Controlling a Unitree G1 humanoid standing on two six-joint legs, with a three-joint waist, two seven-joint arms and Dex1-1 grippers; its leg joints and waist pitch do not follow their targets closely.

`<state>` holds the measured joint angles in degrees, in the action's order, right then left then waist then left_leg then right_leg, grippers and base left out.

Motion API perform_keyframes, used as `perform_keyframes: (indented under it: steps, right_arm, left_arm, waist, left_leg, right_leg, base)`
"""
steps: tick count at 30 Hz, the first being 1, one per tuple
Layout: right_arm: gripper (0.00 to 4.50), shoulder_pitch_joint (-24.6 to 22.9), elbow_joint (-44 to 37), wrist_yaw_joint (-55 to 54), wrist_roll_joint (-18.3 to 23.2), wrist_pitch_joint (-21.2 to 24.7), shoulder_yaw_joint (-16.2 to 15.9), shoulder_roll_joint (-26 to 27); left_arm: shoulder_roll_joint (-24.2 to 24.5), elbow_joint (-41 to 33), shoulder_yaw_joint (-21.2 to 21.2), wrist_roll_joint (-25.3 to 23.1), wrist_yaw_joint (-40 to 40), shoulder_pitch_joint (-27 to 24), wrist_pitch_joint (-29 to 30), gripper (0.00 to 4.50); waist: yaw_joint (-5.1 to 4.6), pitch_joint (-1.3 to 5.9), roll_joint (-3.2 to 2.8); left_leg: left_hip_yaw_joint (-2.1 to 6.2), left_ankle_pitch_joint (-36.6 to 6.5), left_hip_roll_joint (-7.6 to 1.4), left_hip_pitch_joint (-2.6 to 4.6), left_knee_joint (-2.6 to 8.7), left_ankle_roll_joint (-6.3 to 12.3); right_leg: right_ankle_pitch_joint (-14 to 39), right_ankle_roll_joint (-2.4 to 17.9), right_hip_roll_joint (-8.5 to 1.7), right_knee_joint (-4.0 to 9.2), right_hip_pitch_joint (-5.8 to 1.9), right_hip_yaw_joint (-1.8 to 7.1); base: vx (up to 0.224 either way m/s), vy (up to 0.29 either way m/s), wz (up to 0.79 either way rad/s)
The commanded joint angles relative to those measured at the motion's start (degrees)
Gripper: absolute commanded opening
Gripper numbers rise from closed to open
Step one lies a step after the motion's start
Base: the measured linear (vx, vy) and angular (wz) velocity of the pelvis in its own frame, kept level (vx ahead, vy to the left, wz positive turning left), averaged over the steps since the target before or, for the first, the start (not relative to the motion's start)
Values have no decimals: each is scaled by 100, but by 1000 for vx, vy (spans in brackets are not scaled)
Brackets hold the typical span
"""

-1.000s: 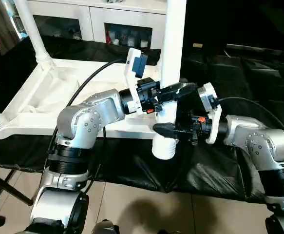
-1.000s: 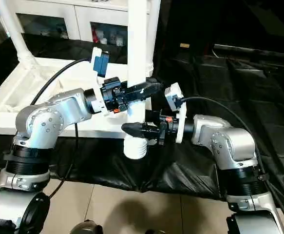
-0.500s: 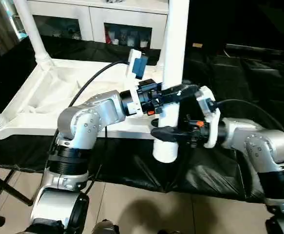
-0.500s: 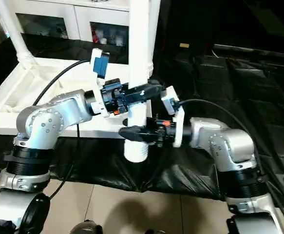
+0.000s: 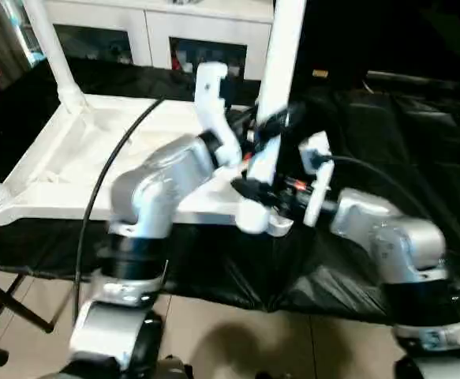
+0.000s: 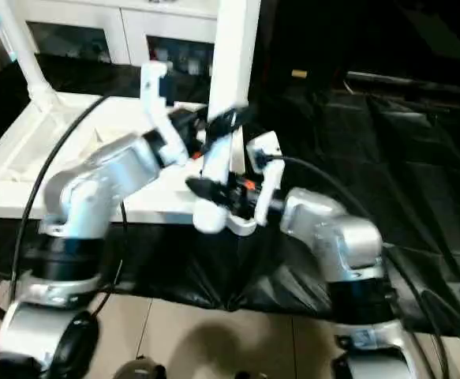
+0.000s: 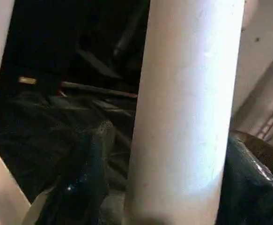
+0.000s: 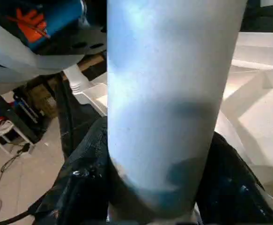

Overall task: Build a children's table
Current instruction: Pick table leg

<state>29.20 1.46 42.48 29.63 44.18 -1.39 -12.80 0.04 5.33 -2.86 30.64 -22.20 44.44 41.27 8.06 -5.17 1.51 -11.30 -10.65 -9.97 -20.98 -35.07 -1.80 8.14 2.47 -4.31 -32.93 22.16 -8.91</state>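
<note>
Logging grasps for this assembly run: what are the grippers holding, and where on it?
Both hold the same white leg: the left gripper around mid-shaft, the right gripper just above the leg's thick lower end.

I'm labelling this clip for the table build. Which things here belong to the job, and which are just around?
Job:
table top, upside down
leg, held upright by left gripper and right gripper
fitted leg

Just around:
cabinet
black cloth

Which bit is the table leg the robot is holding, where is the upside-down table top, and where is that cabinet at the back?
Table leg [image 5: 279,71], left eye view: on its upper shaft.
Table top [image 5: 64,162], left eye view: on the ribbed underside.
Cabinet [image 5: 155,28], left eye view: on the white frame between its doors.
</note>
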Motion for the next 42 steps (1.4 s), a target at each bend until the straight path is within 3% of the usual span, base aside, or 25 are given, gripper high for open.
perform_keyframes:
  steps: [1, 4, 8, 12, 18, 20, 23, 29, 30, 34, 35, 36, 42]
  right_arm:
    - [191, 90, -151, 72, 70, -160, -40, 19]
    - [191, 90, -151, 72, 70, -160, -40, 19]
    - [191, 247, -94, -677, -150, -321, 28, 448]
    - [191, 263, -65, -825, -244, -315, 7, 451]
    - [191, 240, -63, -807, -289, -287, 13, 399]
    - [261, 276, -18, -727, -206, -209, 89, 341]
    - [277, 300, -2, -618, -139, -153, 106, 263]
    - [322, 324, -19, 610, 211, 287, -68, -576]
    - [344, 321, 0, 882, 256, 355, -125, -770]
    - [369, 293, 47, 1579, 289, 349, -332, -1231]
    - [380, 293, 48, 1587, 290, 349, -335, -1236]
    - [387, 294, 86, 1852, 323, 348, -407, -1413]
    - [391, 373, 279, 2174, 366, 328, -437, -1530]
  left_arm:
    - [-10, 108, -42, -77, 139, 71, -29, 309]
    - [-10, 108, -42, -77, 139, 71, -29, 283]
    - [-438, 372, -450, -187, 1090, 181, -349, 254]
    - [-477, 306, -373, -199, 1006, 114, -368, 227]
    - [-474, 295, -314, -220, 956, 38, -377, 188]
    - [-423, 304, -254, -204, 830, 15, -373, 187]
    - [-387, 303, -222, -188, 725, 2, -368, 186]
    - [-143, 226, -55, 138, -194, -79, -180, 186]
    - [-84, 211, -28, 263, -462, -99, -127, 186]
    - [61, 131, -1, 615, -1189, -157, -41, 186]
    - [62, 130, -3, 622, -1198, -157, -39, 186]
    - [99, 77, -69, 922, -1594, -161, 80, 186]
    - [215, -54, 17, 1238, -2318, -187, 204, 186]
  waist:
    - [-21, 559, 51]
    - [-25, 556, 52]
    - [-51, 551, 67]
    - [-43, 563, 63]
    - [-37, 561, 55]
    - [-35, 558, 62]
    - [-40, 552, 58]
    - [-4, 561, 81]
    - [-5, 567, 107]
    - [11, 558, 110]
    - [5, 556, 114]
    - [8, 554, 131]
    - [-4, 558, 126]
  left_leg:
    - [249, -738, -429, 88, 409, -33]
    - [248, -767, -432, 94, 408, -26]
    - [255, -849, -429, 95, 403, -78]
    - [254, -770, -428, 102, 410, -52]
    - [249, -710, -440, 86, 416, -33]
    - [244, -731, -432, 92, 414, -26]
    - [247, -797, -434, 96, 417, -25]
    - [239, -671, -431, 79, 404, 68]
    - [227, -650, -411, 74, 391, 96]
    - [222, -617, -420, 72, 384, 133]
    - [220, -622, -414, 64, 378, 141]
    - [216, -635, -417, 72, 377, 147]
    - [227, -667, -433, 81, 379, 139]
  right_leg:
    - [2360, 29, -656, 468, -288, 439]
    - [2364, 33, -651, 471, -279, 438]
    - [2474, 47, -662, 499, -272, 419]
    - [2429, -56, -655, 490, -271, 430]
    - [2112, 70, -660, 438, -280, 454]
    - [2199, 53, -663, 452, -280, 453]
    - [2330, -10, -655, 472, -279, 443]
    - [2179, -38, -645, 440, -296, 454]
    - [2206, -7, -652, 445, -312, 446]
    - [2334, 57, -654, 448, -300, 448]
    - [2343, 71, -652, 447, -304, 440]
    - [2404, 105, -666, 457, -309, 440]
    - [2432, 206, -658, 455, -298, 434]
  base:
    - [0, 0, 0]
    - [0, 0, 0]
    - [0, 0, 0]
    - [0, 0, 0]
    - [0, 0, 0]
    - [0, 0, 0]
    - [0, 0, 0]
    - [0, 0, 0]
    - [0, 0, 0]
    - [0, 0, 0]
    - [0, 0, 0]
    - [0, 0, 0]
    - [0, 0, 0]
